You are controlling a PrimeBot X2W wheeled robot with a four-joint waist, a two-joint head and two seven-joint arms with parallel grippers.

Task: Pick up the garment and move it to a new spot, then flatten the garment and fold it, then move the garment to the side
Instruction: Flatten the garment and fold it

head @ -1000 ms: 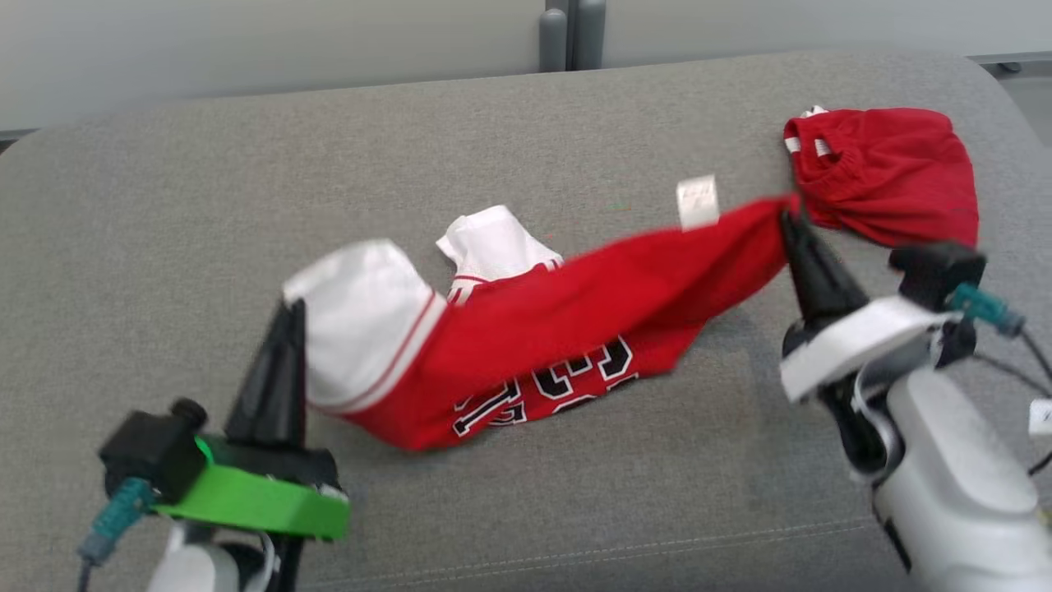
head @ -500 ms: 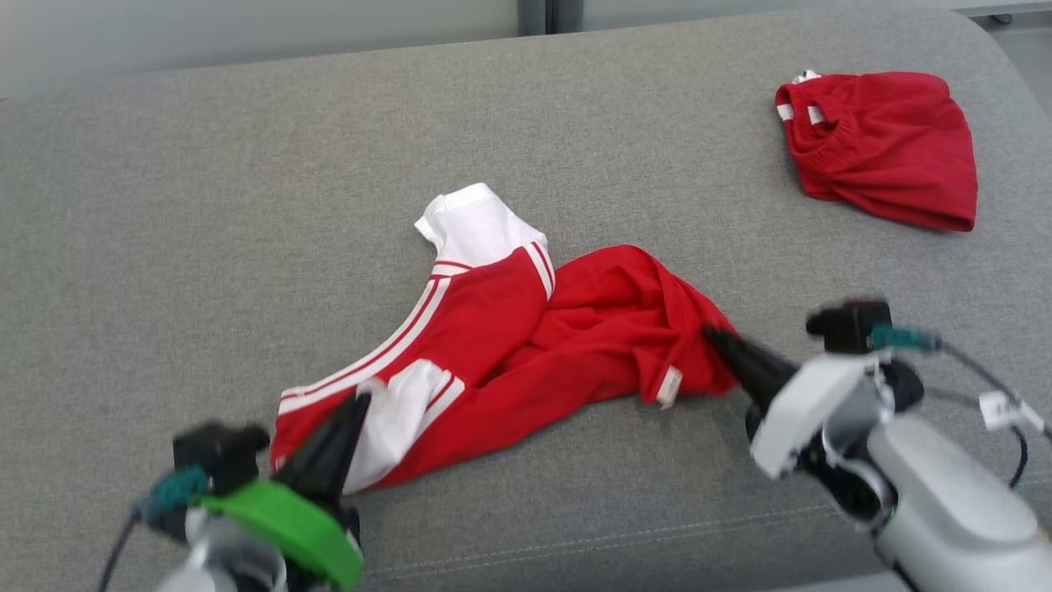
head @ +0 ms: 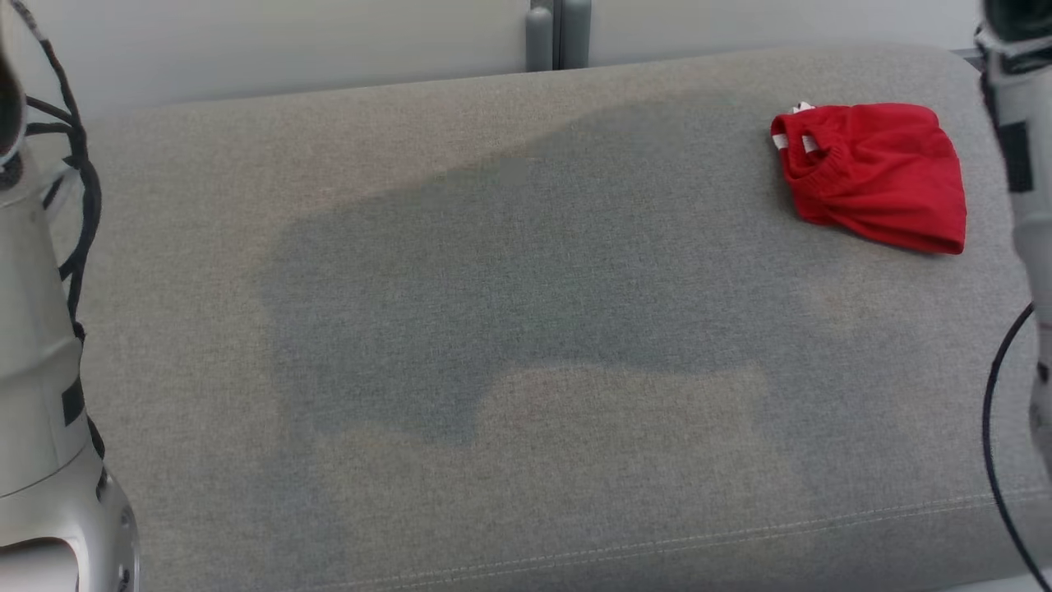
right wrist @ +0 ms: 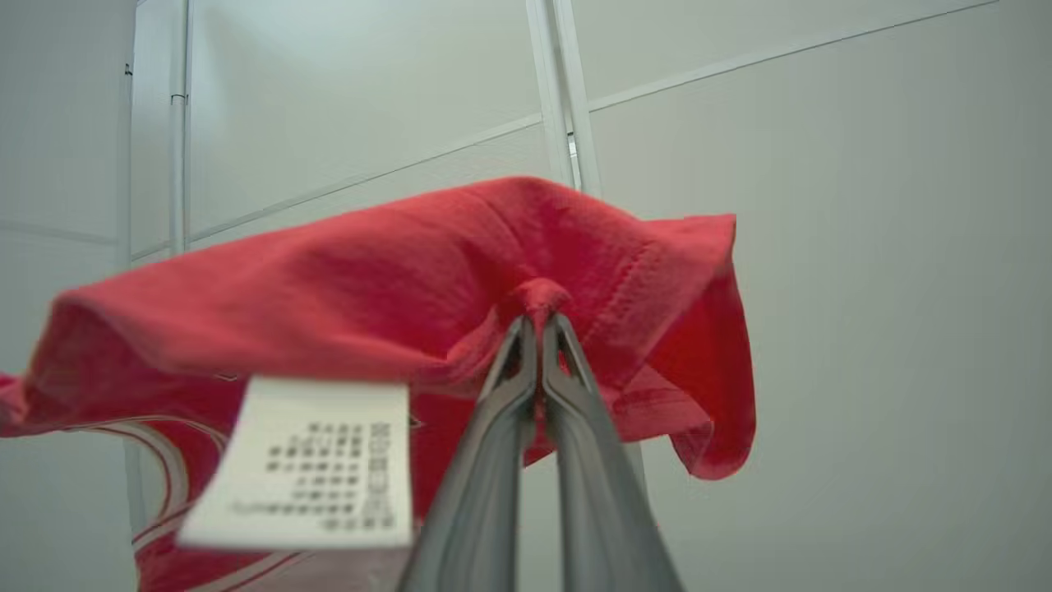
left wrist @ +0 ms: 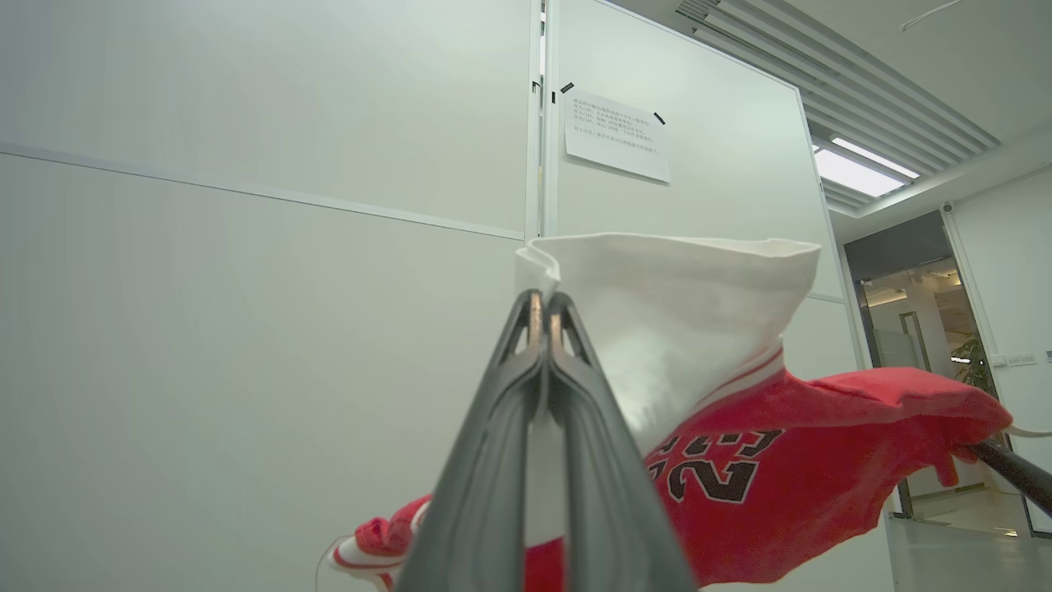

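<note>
Head view: the grey woven-fabric sofa seat (head: 526,493) lies under a broad shadow (head: 493,288) at its middle. A small bundled red cloth (head: 875,177) sits near the far right corner. The step in hand looks like carrying the lifted garment to a new spot. To do it well, keep both pinches level and well apart so the cloth hangs spread. Lower it so the hanging edge meets the middle of the seat first, well clear of the red bundle. The pale left forearm (head: 33,370) and pale right forearm (head: 1019,164) rise steeply at the two side edges, both arms raised.

Left wrist view: the left gripper (left wrist: 542,308) is pressed together on the white sleeve of the red-and-white jersey with black numerals (left wrist: 789,477), which hangs in the air, off the seat. This gripper points up and forward, toward a wall and ceiling lights.

Right wrist view: the right gripper (right wrist: 540,322) pinches a red hem fold, a white care label (right wrist: 304,460) dangling beside it. It also points toward the wall.
</note>
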